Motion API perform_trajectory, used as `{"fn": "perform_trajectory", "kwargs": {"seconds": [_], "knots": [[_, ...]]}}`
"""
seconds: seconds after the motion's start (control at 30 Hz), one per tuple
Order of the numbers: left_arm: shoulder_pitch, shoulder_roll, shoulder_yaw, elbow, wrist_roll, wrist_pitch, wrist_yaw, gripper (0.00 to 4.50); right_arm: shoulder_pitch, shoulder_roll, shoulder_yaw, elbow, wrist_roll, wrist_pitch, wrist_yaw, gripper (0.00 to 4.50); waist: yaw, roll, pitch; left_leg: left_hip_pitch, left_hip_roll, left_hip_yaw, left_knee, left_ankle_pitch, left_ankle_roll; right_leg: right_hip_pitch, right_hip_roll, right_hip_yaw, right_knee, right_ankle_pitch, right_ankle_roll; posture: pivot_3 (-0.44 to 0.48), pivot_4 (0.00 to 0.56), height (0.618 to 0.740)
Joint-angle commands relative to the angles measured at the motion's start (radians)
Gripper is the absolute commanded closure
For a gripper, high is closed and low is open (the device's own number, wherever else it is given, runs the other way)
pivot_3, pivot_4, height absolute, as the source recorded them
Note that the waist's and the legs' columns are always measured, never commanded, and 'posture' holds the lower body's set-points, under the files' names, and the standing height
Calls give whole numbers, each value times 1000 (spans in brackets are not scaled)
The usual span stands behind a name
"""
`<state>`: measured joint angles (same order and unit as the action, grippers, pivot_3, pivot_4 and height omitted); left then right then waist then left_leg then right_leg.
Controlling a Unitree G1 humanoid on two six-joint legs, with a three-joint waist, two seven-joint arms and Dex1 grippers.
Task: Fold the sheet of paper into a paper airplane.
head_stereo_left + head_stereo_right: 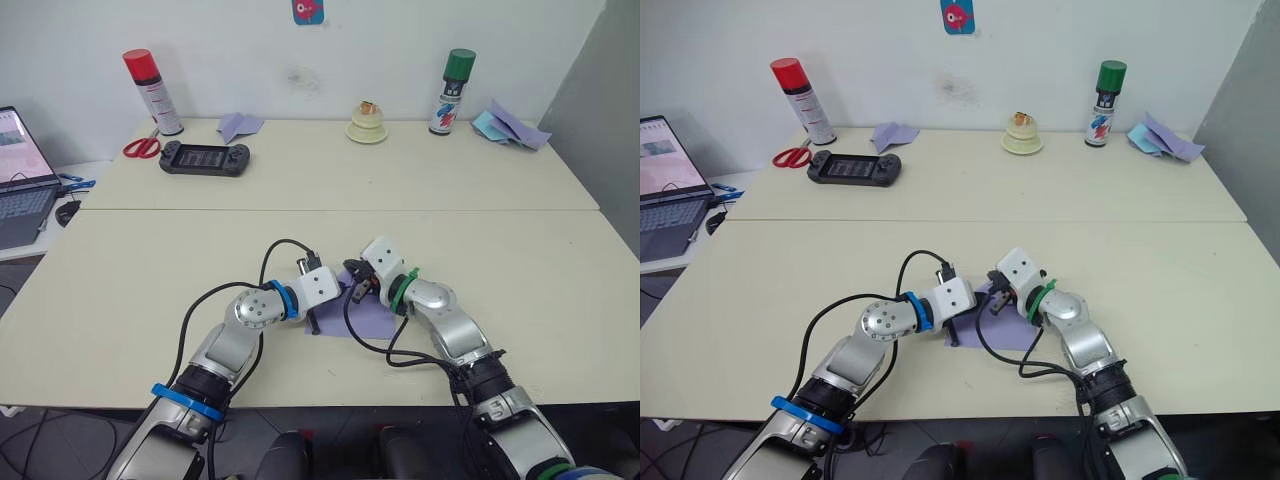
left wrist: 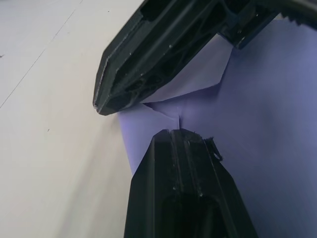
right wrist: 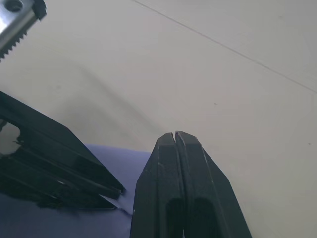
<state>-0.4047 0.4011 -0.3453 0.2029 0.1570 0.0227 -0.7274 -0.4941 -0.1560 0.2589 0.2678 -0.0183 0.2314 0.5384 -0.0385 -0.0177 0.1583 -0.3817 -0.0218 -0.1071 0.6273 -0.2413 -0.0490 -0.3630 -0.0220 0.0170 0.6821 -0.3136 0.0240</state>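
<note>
**Corner fold in progress: left pincer on the sheet**

The pale cream worktop (image 1: 500, 290) carries the thin lavender sheet of paper (image 1: 372, 318), which lies flat near the front edge, between the two forearms. One corner flap is turned over, showing a paler underside in the left wrist view.

Risk: the sheet is light and the worktop looks smooth. A sideways push from either tip would probably slide the paper and skew the crease. Uneven pressure could let the flap spring open.

Both arms are bent inward at the elbow, wrists converging over the sheet. The left pincer (image 2: 181, 136) is clenched on the corner flap, its tip resting on the paper at the crease. The right pincer (image 3: 176, 136) is clenched too, but grasping nothing, its tip at the sheet's edge.
</note>
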Motion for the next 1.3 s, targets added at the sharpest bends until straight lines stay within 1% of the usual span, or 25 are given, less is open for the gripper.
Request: {"fn": "perform_trajectory", "kwargs": {"seconds": [0.03,0.13,0.2,0.27,0.3,0.33,0.4,0.47,0.57,0.63,0.7,0.83,0.93,1.07,1.1,1.23,1.3], "knots": [[45,9,-49,74,49,53,-12,4487,-26,0,6,23,-13,-7,4,4500,0,0,0,0,0,0,0,0,0,0,0,0,0,0,0,0,150,722],[46,13,-52,76,52,41,-15,4487,-25,-4,9,31,-18,5,8,4500,0,0,0,0,0,0,0,0,0,0,0,0,0,0,0,0,150,722],[48,11,-42,75,34,43,-25,4487,-24,-6,10,36,-23,11,9,4500,0,0,0,0,0,0,0,0,0,0,0,0,0,0,0,0,150,722],[48,13,-36,70,27,43,-28,3968,-24,-6,11,40,-26,14,9,4500,0,0,0,0,0,0,0,0,0,0,0,0,0,0,0,0,150,722],[47,18,-35,68,32,31,-24,3827,-25,-5,11,41,-27,15,8,4500,0,0,0,0,0,0,0,0,0,0,0,0,0,0,0,0,150,722],[46,25,-34,66,39,16,-21,3493,-25,-3,12,43,-29,15,8,4500,0,0,0,0,0,0,0,0,0,0,0,0,0,0,0,0,150,722],[48,47,-32,56,49,-16,-23,3031,-26,-1,12,45,-31,16,7,4500,0,0,0,0,0,0,0,0,0,0,0,0,0,0,0,0,150,722],[58,81,-24,25,39,-39,-48,2413,-26,1,13,46,-33,16,6,4500,-1,0,0,0,0,0,0,0,0,0,0,0,0,0,0,0,150,722],[84,158,17,-62,-20,-52,-117,2413,-24,7,15,45,-36,17,5,4500,-10,1,0,0,1,1,-2,0,0,-1,0,1,0,1,-1,0,150,722],[101,204,57,-110,-70,-50,-156,2413,-23,9,15,45,-37,17,6,4500,-11,1,0,0,1,1,-4,0,0,-2,0,1,0,2,-5,0,150,722],[116,249,114,-159,-146,-27,-206,2413,-21,10,17,46,-37,16,7,4500,-11,2,1,0,1,0,-4,0,0,-3,0,0,0,2,-5,0,150,722],[121,291,221,-241,-335,144,-288,2413,-4,9,42,32,-49,5,21,4500,-12,4,5,-3,1,1,-4,0,0,-5,0,0,0,2,-5,0,150,722],[93,292,259,-244,-395,236,-302,3039,15,12,52,20,-52,15,21,4500,-10,3,6,-4,1,0,-3,0,0,-6,0,0,0,2,-4,0,150,722],[37,256,245,-199,-392,257,-288,4350,21,13,50,11,-53,20,18,4500,-10,3,6,-4,0,1,-3,0,0,-5,0,0,0,2,-5,0,150,722],[23,242,241,-190,-393,261,-283,4469,22,12,51,11,-54,20,19,4500,-10,3,6,-4,0,1,-3,0,0,-5,0,0,0,2,-5,0,150,722],[-39,187,200,-152,-379,269,-293,4469,24,7,51,8,-54,23,23,4500,-10,3,6,-5,0,1,-3,0,0,-6,0,0,0,2,-5,0,150,722],[-81,157,173,-105,-355,267,-286,4469,25,5,53,7,-54,26,24,4500,-9,3,6,-5,1,1,-3,0,0,-6,1,0,0,2,-5,0,150,722]]}}
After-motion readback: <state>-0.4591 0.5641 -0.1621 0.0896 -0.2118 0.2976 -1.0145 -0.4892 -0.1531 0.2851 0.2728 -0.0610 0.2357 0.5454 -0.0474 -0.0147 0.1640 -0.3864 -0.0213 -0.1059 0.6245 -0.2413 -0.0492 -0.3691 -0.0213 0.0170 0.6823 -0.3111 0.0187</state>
